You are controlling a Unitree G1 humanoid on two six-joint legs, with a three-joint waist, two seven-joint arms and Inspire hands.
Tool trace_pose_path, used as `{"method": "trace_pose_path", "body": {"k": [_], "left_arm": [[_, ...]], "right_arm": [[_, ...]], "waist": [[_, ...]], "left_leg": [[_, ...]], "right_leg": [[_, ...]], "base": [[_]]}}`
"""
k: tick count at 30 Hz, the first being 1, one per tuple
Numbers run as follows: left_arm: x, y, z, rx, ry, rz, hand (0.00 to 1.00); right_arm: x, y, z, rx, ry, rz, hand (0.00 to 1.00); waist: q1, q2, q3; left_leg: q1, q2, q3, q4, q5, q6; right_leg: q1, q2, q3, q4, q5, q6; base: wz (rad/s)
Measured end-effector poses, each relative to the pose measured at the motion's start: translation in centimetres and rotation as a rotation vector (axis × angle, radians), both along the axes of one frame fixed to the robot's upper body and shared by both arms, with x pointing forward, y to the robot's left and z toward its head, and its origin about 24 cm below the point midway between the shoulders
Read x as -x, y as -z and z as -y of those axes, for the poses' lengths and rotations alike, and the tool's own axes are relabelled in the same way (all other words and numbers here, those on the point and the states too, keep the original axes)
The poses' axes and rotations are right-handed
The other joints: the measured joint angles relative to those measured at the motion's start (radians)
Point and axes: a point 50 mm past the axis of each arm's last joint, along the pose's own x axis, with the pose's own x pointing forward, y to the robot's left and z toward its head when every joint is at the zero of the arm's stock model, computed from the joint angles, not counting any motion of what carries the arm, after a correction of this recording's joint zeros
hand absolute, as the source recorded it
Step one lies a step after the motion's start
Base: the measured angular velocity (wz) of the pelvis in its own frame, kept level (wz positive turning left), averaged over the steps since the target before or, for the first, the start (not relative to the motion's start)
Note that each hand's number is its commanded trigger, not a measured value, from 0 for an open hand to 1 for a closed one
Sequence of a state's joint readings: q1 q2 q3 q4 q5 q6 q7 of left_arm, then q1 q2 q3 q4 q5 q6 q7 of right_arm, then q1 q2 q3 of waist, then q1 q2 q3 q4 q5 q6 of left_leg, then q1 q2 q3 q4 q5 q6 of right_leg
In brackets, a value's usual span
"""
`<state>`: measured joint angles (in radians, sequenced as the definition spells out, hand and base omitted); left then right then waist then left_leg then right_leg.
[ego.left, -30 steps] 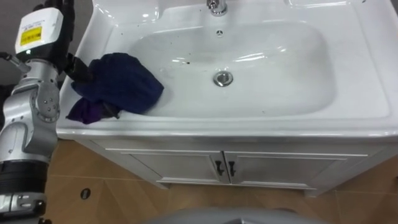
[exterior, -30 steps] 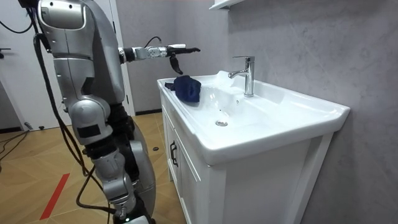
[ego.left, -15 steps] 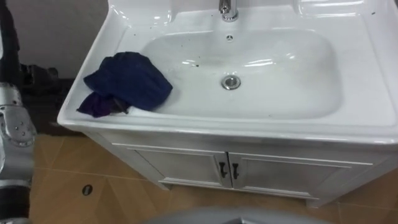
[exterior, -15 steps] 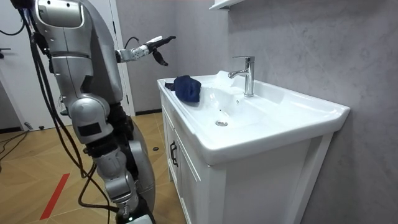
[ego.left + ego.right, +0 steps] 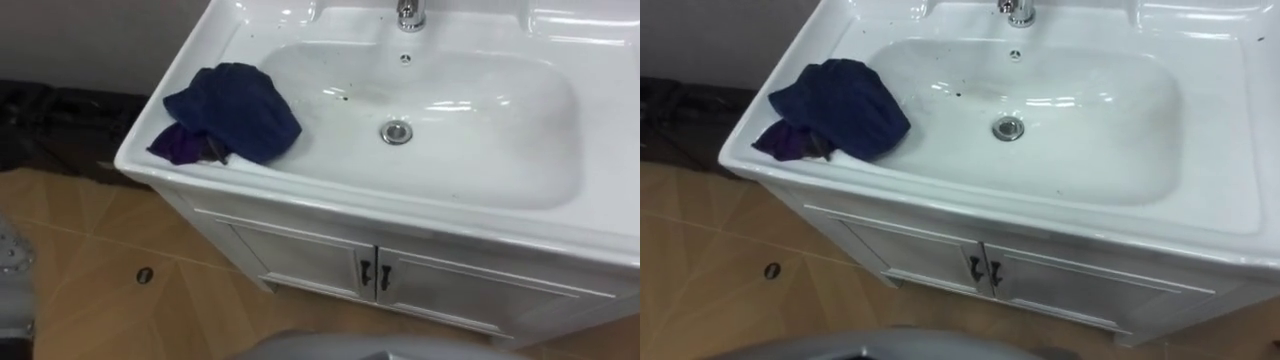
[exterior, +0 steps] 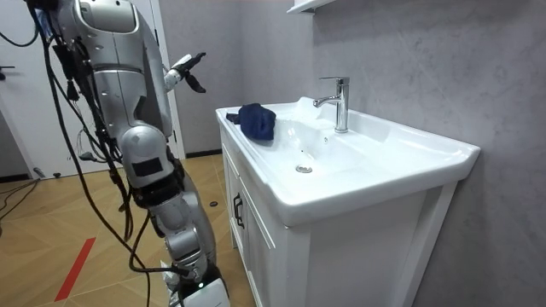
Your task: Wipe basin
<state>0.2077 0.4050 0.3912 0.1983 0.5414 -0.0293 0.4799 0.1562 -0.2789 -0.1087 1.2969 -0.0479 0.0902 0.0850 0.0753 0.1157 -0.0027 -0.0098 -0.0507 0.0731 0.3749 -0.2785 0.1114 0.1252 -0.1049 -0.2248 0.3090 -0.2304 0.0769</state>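
1. White basin (image 5: 470, 215) on a cabinet (image 5: 300, 262); the robot stands at the room view's left of it.
2. Dark blue cloth (image 5: 235, 110) lies bunched on the basin rim, at 9 o'clock from the drain (image 5: 397, 131), its edge spilling into the bowl.
3. Left hand (image 6: 186, 70) is raised, well apart from the cloth, fingers straight and spread, empty.
4. Faucet (image 5: 410, 14) stands at 12 o'clock from the drain.

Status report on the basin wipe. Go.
Left hand open, raised clear of the basin, holding nothing. Blue cloth bunched on basin's left rim, untouched. Dark specks in basin; nothing blocking.
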Motion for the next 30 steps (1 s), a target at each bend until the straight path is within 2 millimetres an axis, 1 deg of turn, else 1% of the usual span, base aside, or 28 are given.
{"method": "trace_pose_path", "body": {"k": [3, 4, 5, 6, 7, 8, 9, 10, 11, 12, 14, 15, 16, 17, 18, 19, 20, 21, 23, 26, 28, 30], "left_arm": [[0.6, 0.9, 0.1, 0.058, -0.024, -0.001, 0.0], [1.1, 1.7, 0.2, 0.108, -0.046, -0.003, 0.0], [2.1, 2.7, 0.3, 0.152, -0.073, -0.024, 0.0], [2.6, 3.3, 0.4, 0.172, -0.088, -0.04, 0.0], [3.4, 4.4, 0.7, 0.211, -0.119, -0.068, 0.0], [4.3, 5.6, 0.9, 0.241, -0.149, -0.111, 0.0], [4.8, 6.4, 0.9, 0.255, -0.166, -0.14, 0.0], [5.9, 8.1, 0.9, 0.295, -0.204, -0.217, 0.0], [7.0, 9.8, 1.1, 0.36, -0.239, -0.29, 0.0], [7.6, 10.6, 1.3, 0.389, -0.255, -0.326, 0.0], [10.6, 13.5, 2.0, 0.52, -0.338, -0.455, 0.0], [11.4, 14.2, 2.2, 0.543, -0.353, -0.501, 0.0], [13.1, 15.4, 2.7, 0.592, -0.379, -0.59, 0.0], [14.4, 16.3, 3.3, 0.645, -0.403, -0.653, 0.0], [15.0, 16.7, 3.5, 0.668, -0.415, -0.683, 0.0], [16.4, 17.5, 4.0, 0.711, -0.441, -0.75, 0.0], [17.7, 18.1, 4.7, 0.763, -0.462, -0.814, 0.0], [18.2, 18.4, 5.1, 0.788, -0.466, -0.846, 0.0], [19.8, 19.3, 6.5, 0.887, -0.461, -0.964, 0.0], [21.1, 19.9, 7.6, 0.987, -0.465, -1.057, 0.0], [21.1, 20.2, 8.1, 1.029, -0.448, -1.094, 0.0], [21.0, 20.4, 8.5, 1.069, -0.427, -1.118, 0.0]], "right_arm": [[-0.3, 0.1, -0.2, -0.009, -0.016, -0.005, 0.0], [-0.3, 0.1, -0.3, -0.011, -0.026, -0.008, 0.0], [-0.3, 0.1, -0.3, -0.012, -0.026, -0.006, 0.0], [-0.3, 0.1, -0.3, -0.012, -0.025, -0.007, 0.0], [-0.2, 0.1, -0.3, -0.014, -0.023, -0.01, 0.0], [-0.2, 0.1, -0.4, -0.017, -0.02, -0.015, 0.0], [-0.2, 0.1, -0.4, -0.019, -0.019, -0.018, 0.0], [-0.2, 0.1, -0.4, -0.022, -0.012, -0.018, 0.0], [-0.2, 0.1, -0.4, -0.028, -0.006, -0.02, 0.0], [0.0, 0.2, -0.5, -0.033, -0.004, -0.024, 0.0], [-0.4, 0.2, -0.6, -0.043, -0.005, -0.016, 0.0], [-0.5, 0.2, -0.6, -0.046, -0.002, -0.015, 0.0], [-0.6, 0.2, -0.5, -0.052, 0.01, -0.013, 0.0], [-0.7, 0.2, -0.5, -0.055, 0.019, -0.013, 0.0], [-0.6, 0.2, -0.5, -0.059, 0.024, -0.018, 0.0], [-0.5, 0.2, -0.5, -0.061, 0.024, -0.021, 0.0], [-0.5, 0.2, -0.5, -0.063, 0.025, -0.029, 0.0], [-0.4, 0.2, -0.6, -0.064, 0.026, -0.032, 0.0], [-0.4, 0.2, -0.8, -0.076, 0.031, -0.043, 0.0], [-0.3, 0.3, -0.8, -0.082, 0.034, -0.052, 0.0], [-0.1, 0.3, -0.8, -0.08, 0.03, -0.062, 0.0], [-0.4, 0.3, -0.8, -0.078, 0.022, -0.056, 0.0]], "waist": [[0.002, -0.019, 0.001], [0.004, -0.025, 0.0009], [0.008, -0.032, -0.0002], [0.01, -0.034, -0.0002], [0.011, -0.042, -0.0005], [0.016, -0.048, 0.0006], [0.017, -0.053, 0.0002], [0.015, -0.056, 0.0022], [0.012, -0.062, 0.0035], [0.011, -0.065, 0.0035], [0.015, -0.073, 0.0012], [0.015, -0.079, 0.0018], [0.009, -0.081, 0.0012], [0.005, -0.087, 0.0023], [0.006, -0.086, 0.0012], [0.006, -0.087, 0.0013], [0.006, -0.089, 0.0038], [0.005, -0.091, 0.0051], [0.005, -0.091, 0.0057], [0.005, -0.093, 0.0066], [-0.001, -0.094, 0.0062], [-0.003, -0.096, 0.0061]], "left_leg": [[0.0, -0.005, -0.021, -0.002, 0.0, -0.001], [0.002, -0.007, -0.028, -0.005, 0.001, -0.001], [0.006, -0.009, -0.028, -0.011, 0.001, -0.001], [0.007, -0.009, -0.028, -0.012, 0.001, -0.001], [0.006, -0.01, -0.031, -0.013, 0.001, -0.001], [0.006, -0.01, -0.036, -0.015, 0.001, -0.001], [0.006, -0.01, -0.038, -0.015, 0.001, -0.001], [0.008, -0.011, -0.043, -0.016, 0.001, -0.001], [0.011, -0.012, -0.051, -0.015, 0.0, -0.002], [0.013, -0.012, -0.052, -0.016, 0.0, -0.003], [0.021, -0.014, -0.052, -0.025, -0.001, -0.005], [0.022, -0.015, -0.052, -0.027, -0.002, -0.006], [0.022, -0.015, -0.052, -0.029, -0.002, -0.007], [0.02, -0.016, -0.055, -0.03, -0.001, -0.007], [0.02, -0.016, -0.056, -0.031, -0.002, -0.007], [0.022, -0.016, -0.058, -0.033, -0.002, -0.008], [0.021, -0.017, -0.059, -0.034, -0.002, -0.008], [0.021, -0.017, -0.06, -0.034, -0.002, -0.008], [0.021, -0.018, -0.06, -0.037, -0.002, -0.008], [0.022, -0.018, -0.06, -0.038, -0.002, -0.008], [0.022, -0.018, -0.057, -0.038, -0.002, -0.008], [0.022, -0.017, -0.053, -0.037, -0.002, -0.009]], "right_leg": [[0.008, 0.0, -0.012, -0.002, 0.0, 0.0], [0.011, -0.002, -0.024, 0.0, 0.0, 0.0], [0.011, -0.004, -0.024, -0.001, -0.001, 0.0], [0.011, -0.004, -0.024, -0.001, -0.001, 0.0], [0.011, -0.004, -0.023, -0.001, -0.001, 0.0], [0.011, -0.003, -0.021, -0.001, -0.001, -0.001], [0.011, -0.003, -0.022, -0.001, -0.001, -0.001], [0.017, -0.001, -0.022, -0.003, -0.002, -0.002], [0.024, 0.0, -0.027, -0.011, -0.002, -0.002], [0.03, 0.0, -0.03, -0.02, -0.002, -0.002], [0.048, 0.002, -0.032, -0.042, -0.001, -0.002], [0.05, 0.003, -0.033, -0.048, -0.001, -0.002], [0.052, 0.003, -0.032, -0.054, -0.001, -0.002], [0.051, 0.003, -0.032, -0.055, -0.001, -0.002], [0.052, 0.004, -0.032, -0.055, -0.001, -0.002], [0.054, 0.004, -0.03, -0.055, -0.001, -0.002], [0.056, 0.003, -0.03, -0.055, -0.001, -0.002], [0.056, 0.003, -0.032, -0.054, -0.001, -0.002], [0.057, 0.003, -0.035, -0.056, -0.001, -0.002], [0.065, 0.004, -0.036, -0.069, -0.001, -0.002], [0.066, 0.003, -0.036, -0.072, -0.002, -0.001], [0.065, 0.003, -0.04, -0.072, -0.002, -0.001]], "base": [[0.18], [0.14], [0.08], [0.04], [0.09], [0.1], [0.13], [0.16], [0.16], [0.08], [-0.02], [-0.04], [0.0], [0.03], [0.07], [0.04], [0.05], [0.05], [0.02], [0.0], [-0.02], [-0.04]]}}
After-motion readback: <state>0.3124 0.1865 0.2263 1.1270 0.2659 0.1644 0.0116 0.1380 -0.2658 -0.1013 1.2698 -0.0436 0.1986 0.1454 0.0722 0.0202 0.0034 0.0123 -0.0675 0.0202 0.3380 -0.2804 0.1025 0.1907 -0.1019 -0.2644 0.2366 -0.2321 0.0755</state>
